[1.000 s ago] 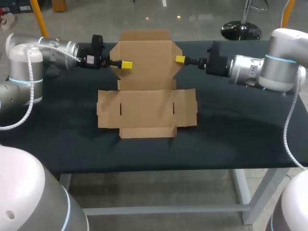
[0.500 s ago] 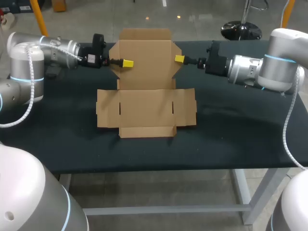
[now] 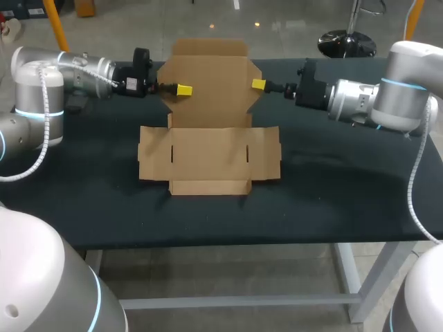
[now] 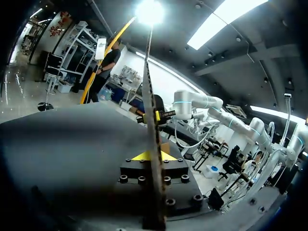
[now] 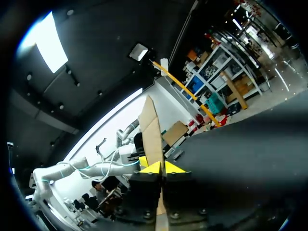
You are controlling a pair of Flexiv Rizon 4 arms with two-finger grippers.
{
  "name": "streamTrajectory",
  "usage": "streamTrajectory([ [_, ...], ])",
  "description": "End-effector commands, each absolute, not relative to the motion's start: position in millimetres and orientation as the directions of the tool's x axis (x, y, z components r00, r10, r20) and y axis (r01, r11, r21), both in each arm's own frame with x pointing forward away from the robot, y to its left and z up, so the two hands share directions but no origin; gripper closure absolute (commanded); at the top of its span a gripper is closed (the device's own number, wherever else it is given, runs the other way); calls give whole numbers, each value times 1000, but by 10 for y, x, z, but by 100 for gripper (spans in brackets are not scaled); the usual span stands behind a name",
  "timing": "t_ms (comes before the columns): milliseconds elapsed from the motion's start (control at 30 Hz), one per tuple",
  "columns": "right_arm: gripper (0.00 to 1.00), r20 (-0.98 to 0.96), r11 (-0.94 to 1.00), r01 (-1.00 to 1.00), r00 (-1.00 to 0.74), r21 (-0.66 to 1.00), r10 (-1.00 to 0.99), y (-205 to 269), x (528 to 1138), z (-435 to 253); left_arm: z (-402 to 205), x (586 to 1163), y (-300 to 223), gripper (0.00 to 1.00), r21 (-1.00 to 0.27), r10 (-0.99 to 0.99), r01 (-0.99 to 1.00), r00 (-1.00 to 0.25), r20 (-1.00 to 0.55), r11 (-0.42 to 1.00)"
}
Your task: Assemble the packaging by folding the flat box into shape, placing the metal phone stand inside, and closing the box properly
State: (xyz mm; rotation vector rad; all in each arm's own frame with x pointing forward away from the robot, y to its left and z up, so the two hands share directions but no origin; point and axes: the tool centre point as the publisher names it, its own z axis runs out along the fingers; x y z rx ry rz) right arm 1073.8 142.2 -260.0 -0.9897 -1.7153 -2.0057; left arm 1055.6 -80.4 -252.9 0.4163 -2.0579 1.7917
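Box (image 3: 210, 149) pinched by left gripper (image 3: 183, 90), right gripper (image 3: 258, 84).

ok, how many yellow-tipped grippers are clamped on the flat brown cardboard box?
2. The left gripper grips the flat brown cardboard box at its far panel's left edge, the right gripper at that panel's right edge. Each wrist view shows the cardboard clamped.

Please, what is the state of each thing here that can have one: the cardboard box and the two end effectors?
box: unfolded, not yet shaped; front part flat on the table, rear part gripped on both sides.
left end effector: shut on the box's rear left edge.
right end effector: shut on the box's rear right edge.
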Motion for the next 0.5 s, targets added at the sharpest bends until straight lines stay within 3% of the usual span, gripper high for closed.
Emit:
streamTrajectory([
  [33, 88, 682, -223, 646, -709, 730, 182, 1440, 10763, -2624, -2544, 10591, -805, 100, -878, 40, -456, -884, 466, 143],
  [67, 67, 683, -220, 647, -707, 730, 183, 1442, 10763, -2622, -2545, 10594, -803, 100, -879, 41, -456, -884, 465, 143],
  [100, 56, 683, -216, 649, -707, 729, 184, 1442, 10763, -2619, -2547, 10598, -800, 100, -878, 41, -456, -884, 465, 143],
  [133, 51, 683, -209, 651, -705, 730, 191, 1439, 10762, -2612, -2549, 10604, -795, 100, -878, 40, -456, -884, 466, 143],
  [200, 25, 680, -196, 651, -702, 733, 212, 1422, 10755, -2588, -2552, 10621, -780, 100, -877, 32, -458, -884, 467, 142],
  [267, 16, 673, -185, 648, -700, 739, 239, 1382, 10733, -2551, -2553, 10640, -759, 100, -877, 26, -461, -883, 468, 138],
  [400, 20, 645, -155, 631, -702, 760, 304, 1292, 10652, -2454, -2542, 10686, -733, 100, -877, 15, -462, -884, 467, 131],
  [500, 31, 622, -133, 621, -698, 773, 355, 1234, 10556, -2399, -2531, 10719, -726, 100, -877, 1, -463, -885, 466, 127],
])
